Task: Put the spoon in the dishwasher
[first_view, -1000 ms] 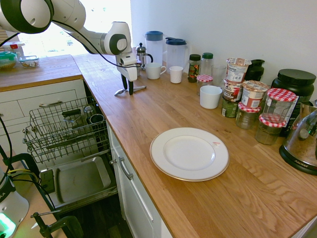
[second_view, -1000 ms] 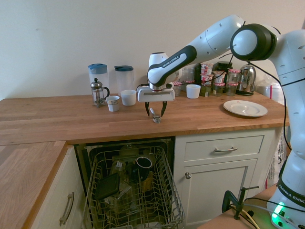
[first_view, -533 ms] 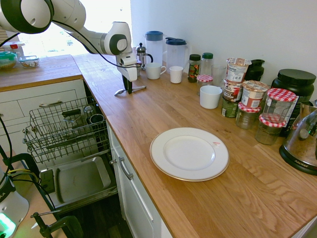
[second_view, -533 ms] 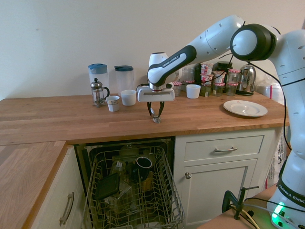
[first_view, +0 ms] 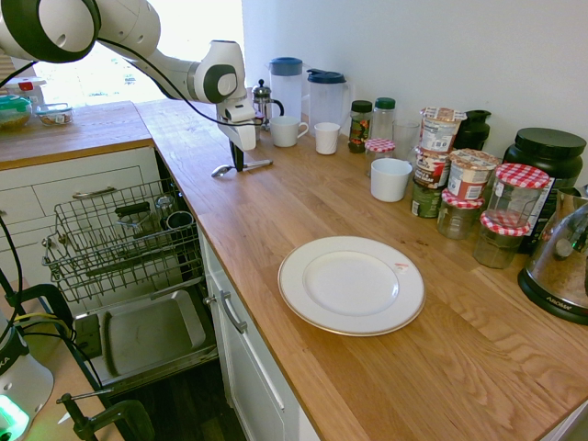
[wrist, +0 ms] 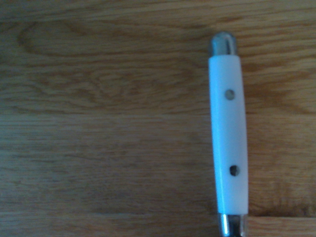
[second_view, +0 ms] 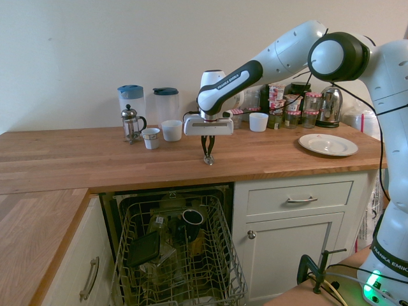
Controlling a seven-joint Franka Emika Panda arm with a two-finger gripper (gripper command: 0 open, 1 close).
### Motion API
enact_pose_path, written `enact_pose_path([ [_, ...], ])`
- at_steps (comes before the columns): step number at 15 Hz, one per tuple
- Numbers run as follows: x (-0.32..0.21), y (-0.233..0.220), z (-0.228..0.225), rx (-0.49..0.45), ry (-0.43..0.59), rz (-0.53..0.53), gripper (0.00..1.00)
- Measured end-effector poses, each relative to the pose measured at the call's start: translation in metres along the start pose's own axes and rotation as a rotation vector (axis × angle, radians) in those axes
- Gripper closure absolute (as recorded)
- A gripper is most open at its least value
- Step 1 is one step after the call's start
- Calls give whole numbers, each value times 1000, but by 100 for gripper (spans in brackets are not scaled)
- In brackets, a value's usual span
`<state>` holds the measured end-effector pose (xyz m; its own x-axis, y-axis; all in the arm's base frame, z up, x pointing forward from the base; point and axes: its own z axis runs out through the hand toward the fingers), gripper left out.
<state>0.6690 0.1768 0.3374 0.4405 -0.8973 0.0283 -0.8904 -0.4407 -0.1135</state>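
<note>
While pointing straight down over the bench [first_view: 303, 197], gripper [second_view: 208, 153] nearly closed on the spoon [first_view: 241, 168]. Lies flat directly beneath, long axis level along the wood, still touching it. Shows a silver bowl, white handle with two rivets. Dishwasher [second_view: 172, 255] rack open below and in front.

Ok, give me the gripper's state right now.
Gripper: fingers drawn in close around the spoon on the countertop; a firm grip cannot be told.
</note>
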Motion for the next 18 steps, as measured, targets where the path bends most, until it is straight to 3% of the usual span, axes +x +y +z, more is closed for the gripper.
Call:
enact_pose_path([
  [7, -19, 29, -29, 41, 9, -37, 100],
  [13, -104, 96, -59, 60, -4, -128, 100],
  [18, -182, 156, -56, 61, -31, -106, 100],
])
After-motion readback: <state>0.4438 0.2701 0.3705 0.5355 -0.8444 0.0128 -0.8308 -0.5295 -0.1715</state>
